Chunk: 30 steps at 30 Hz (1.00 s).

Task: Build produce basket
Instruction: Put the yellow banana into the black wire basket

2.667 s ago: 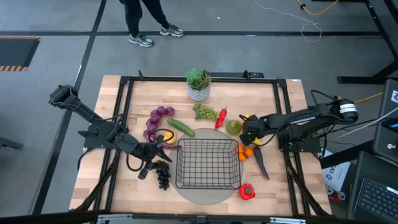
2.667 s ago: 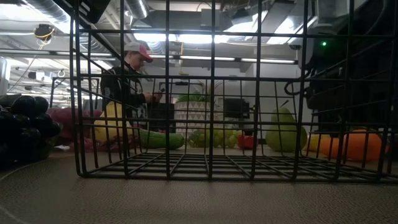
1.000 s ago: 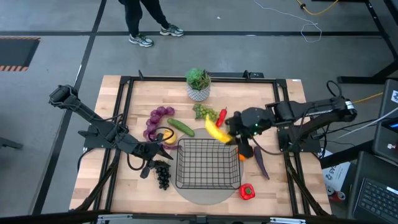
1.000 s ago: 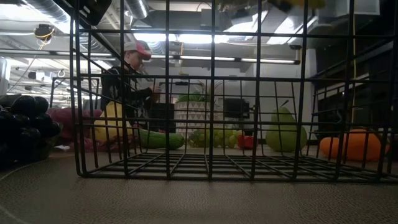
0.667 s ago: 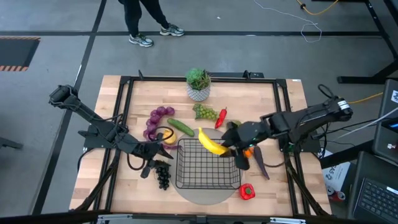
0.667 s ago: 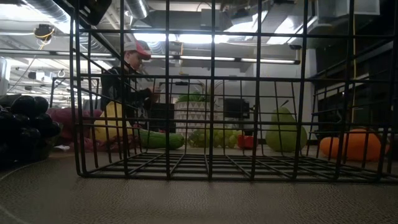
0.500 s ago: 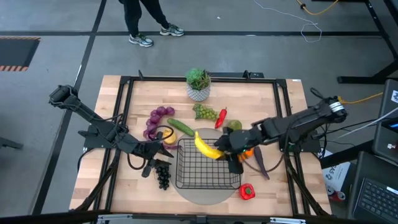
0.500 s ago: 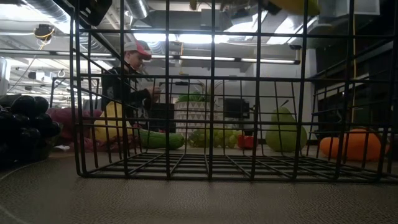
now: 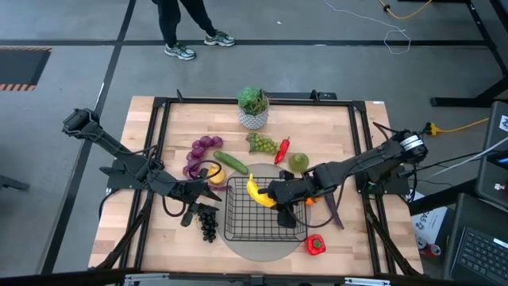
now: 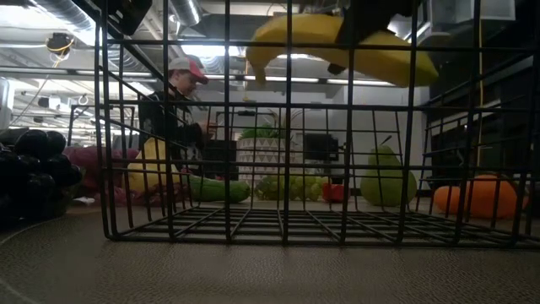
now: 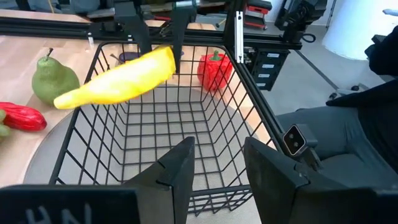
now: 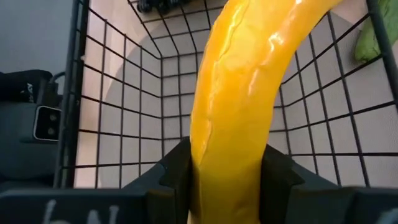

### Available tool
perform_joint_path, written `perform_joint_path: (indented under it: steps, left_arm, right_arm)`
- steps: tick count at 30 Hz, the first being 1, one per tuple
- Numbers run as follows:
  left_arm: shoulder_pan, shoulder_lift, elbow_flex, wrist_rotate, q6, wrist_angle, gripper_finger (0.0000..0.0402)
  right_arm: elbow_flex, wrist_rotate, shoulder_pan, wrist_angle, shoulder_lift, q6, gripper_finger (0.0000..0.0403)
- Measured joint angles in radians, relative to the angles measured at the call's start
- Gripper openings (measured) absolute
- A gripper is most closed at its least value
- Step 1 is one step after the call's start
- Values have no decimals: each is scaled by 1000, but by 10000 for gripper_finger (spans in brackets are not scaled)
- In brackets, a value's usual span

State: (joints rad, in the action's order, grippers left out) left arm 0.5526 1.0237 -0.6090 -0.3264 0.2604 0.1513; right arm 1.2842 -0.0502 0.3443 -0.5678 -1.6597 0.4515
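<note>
Since the earlier frames the right arm has swung from beside the pear in over the basket (image 9: 264,209), carrying the banana (image 9: 258,193) with it; the left arm has not shifted. Basket is the landmark: square, black wire, low-sided, sitting on a round mat on the wooden table (image 9: 343,135). Right gripper (image 9: 279,196) hangs above the basket's interior, toward its far side, fingers clamped across the banana's middle; in the low view the banana sits up near the level of the rim, clear of the floor, which is bare wire. Left gripper (image 9: 193,210) waits just outside the basket's left wall, fingers parted and empty, black grapes (image 9: 208,225) just beside it. Beyond the far wall: potted plant (image 9: 253,106), cucumber (image 9: 230,162), purple grapes (image 9: 198,153), green grapes (image 9: 262,144), a red pepper (image 9: 281,151), pear (image 9: 298,162). Off the right wall: eggplant (image 9: 332,210), with an orange partly hidden under the arm. Near the front right corner: a red bell pepper (image 9: 315,244). Risks, as judged: a release from this height could let the curved banana bounce or roll against the low wall, or tip the light basket; lowering further, the fingers could catch the wire grid.
</note>
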Motion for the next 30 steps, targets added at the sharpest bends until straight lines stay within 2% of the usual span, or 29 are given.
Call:
perform_joint_path:
  steps: [12,22,30]
  left_arm:
    - [0,0,0,-7,0,0,133]
    - [0,0,0,-7,-1,0,133]
    - [0,0,0,-7,-1,0,133]
  right_arm:
    - [0,-1,0,3,-7,45,121]
    - [0,-2,0,5,-7,-10,152]
    - [0,-2,0,42,-7,11,155]
